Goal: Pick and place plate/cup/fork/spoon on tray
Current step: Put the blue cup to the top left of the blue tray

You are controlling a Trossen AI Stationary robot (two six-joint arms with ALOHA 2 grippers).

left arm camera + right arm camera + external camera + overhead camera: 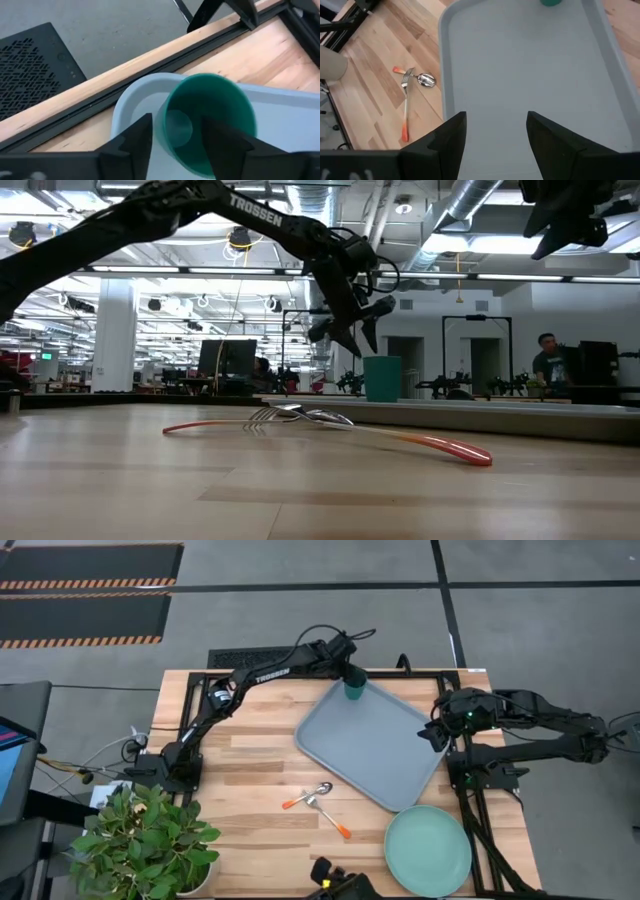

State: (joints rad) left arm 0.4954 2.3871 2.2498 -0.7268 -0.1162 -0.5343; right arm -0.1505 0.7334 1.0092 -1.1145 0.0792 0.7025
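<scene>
The dark green cup stands upright on the far corner of the blue-grey tray. My left gripper hovers just above it, open; in the low view its fingertips end a little above the cup's rim. My right gripper is open and empty above the tray's right edge. The mint-green plate lies on the table near the front right, off the tray. The spoon and the fork lie crossed on the table in front of the tray.
A potted plant stands at the table's near left corner. A black frame rail runs along the table's far edge just behind the tray. Bare wood lies between the plant and the cutlery.
</scene>
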